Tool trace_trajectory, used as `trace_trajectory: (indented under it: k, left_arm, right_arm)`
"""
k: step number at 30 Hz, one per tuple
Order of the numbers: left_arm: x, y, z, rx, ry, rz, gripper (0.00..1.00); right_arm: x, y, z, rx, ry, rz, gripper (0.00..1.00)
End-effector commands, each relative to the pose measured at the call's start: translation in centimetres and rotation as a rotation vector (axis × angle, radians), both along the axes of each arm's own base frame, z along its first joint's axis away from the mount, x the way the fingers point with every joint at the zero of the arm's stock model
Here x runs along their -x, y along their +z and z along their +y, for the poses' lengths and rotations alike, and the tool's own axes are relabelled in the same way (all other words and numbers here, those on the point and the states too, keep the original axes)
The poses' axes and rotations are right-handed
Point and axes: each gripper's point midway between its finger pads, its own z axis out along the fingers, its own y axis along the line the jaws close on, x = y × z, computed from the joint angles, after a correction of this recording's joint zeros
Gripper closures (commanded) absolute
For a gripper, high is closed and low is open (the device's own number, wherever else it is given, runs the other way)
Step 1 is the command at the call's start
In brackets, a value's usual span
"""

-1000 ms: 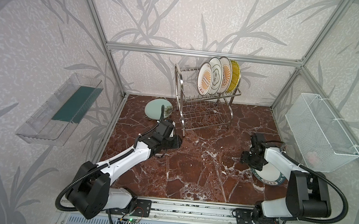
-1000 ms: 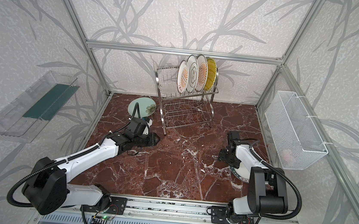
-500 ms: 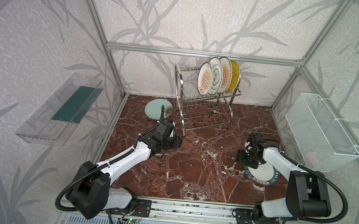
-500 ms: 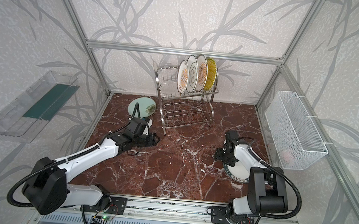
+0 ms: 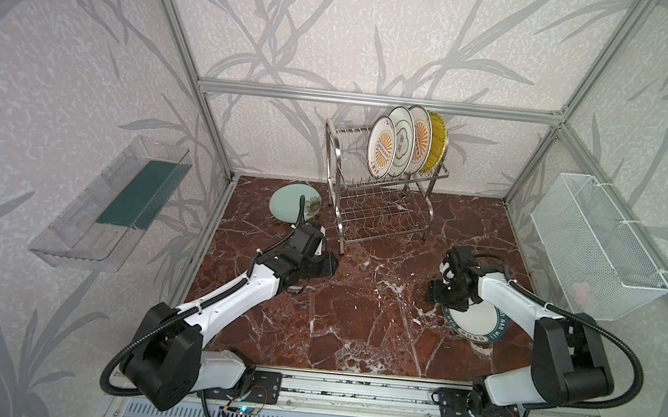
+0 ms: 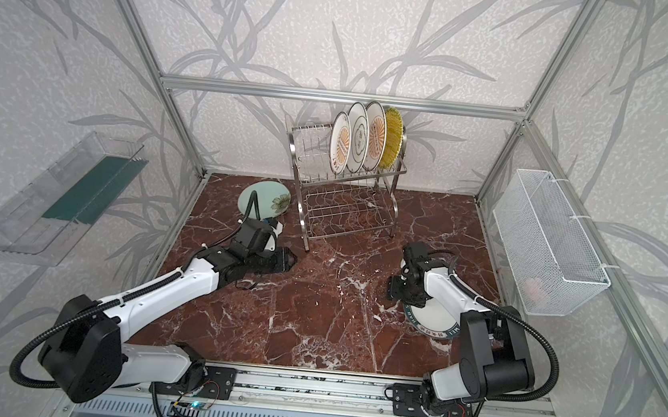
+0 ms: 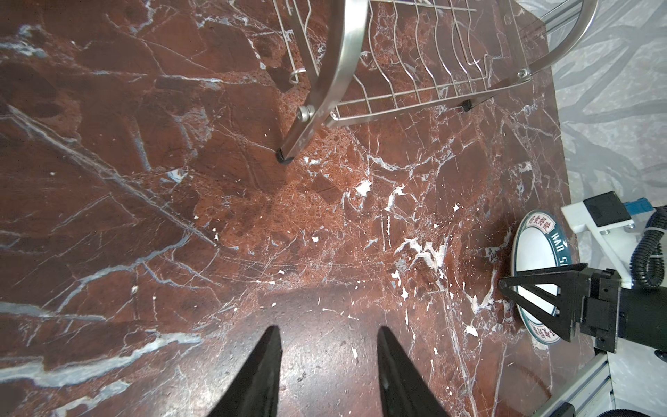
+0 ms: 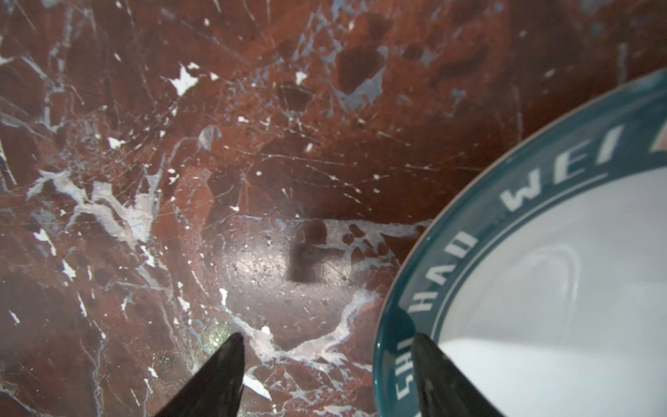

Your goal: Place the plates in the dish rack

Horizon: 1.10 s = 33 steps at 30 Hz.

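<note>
**My right gripper is straddling the teal plate's rim**

I am looking down on the red marble table (image 5: 353, 336). The dish rack (image 5: 381, 218) is standing at the back. Four plates are standing on edge in its top row: an orange sunburst plate (image 5: 382, 147), the quatrefoil plate (image 5: 400, 141), a second sunburst plate (image 5: 419, 140) and the yellow ribbed plate (image 5: 437, 142).

Two plates are lying flat on the table and waiting. The mint flower plate (image 5: 288, 207) is lying just beside the rack, behind my left arm. The teal-lettered plate (image 5: 474, 322) is lying at the front right, well apart from the rack and partly under my right arm.

The right gripper (image 8: 326, 337) is the nearer one by far. It is hanging at the plate edge that faces the middle of the table. Its jaws are standing wide and gripping nothing. One fingertip (image 8: 440, 379) is sitting over the teal rim and the other fingertip (image 8: 216, 379) over bare table, so the rim is running between them. The one over the rim is touching it.

The plate is round, so no side is longer. I think the next move is sliding the plate further toward the middle of the table.

The left gripper (image 7: 328, 330) is hanging over bare table near the rack's front leg. Its jaws are apart and empty.
</note>
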Motion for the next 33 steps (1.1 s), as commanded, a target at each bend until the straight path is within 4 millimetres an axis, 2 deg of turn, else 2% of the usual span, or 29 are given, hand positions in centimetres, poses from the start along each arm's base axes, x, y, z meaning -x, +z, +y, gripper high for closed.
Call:
trace_trajectory:
  k: [1, 13, 33]
  left_arm:
    - [0.0, 0.8, 0.6, -0.012, 0.014, -0.022, 0.57]
    - [0.2, 0.9, 0.8, -0.018, 0.019, -0.026, 0.57]
    - [0.5, 1.2, 1.3, -0.028, 0.029, -0.035, 0.57]
  right_arm:
    - [-0.7, 0.6, 1.4, -0.028, 0.013, -0.012, 0.28]
    - [-1.2, 0.8, 5.6, -0.04, 0.096, -0.021, 0.29]
    - [-0.6, 1.0, 12.3, -0.09, 0.219, -0.023, 0.29]
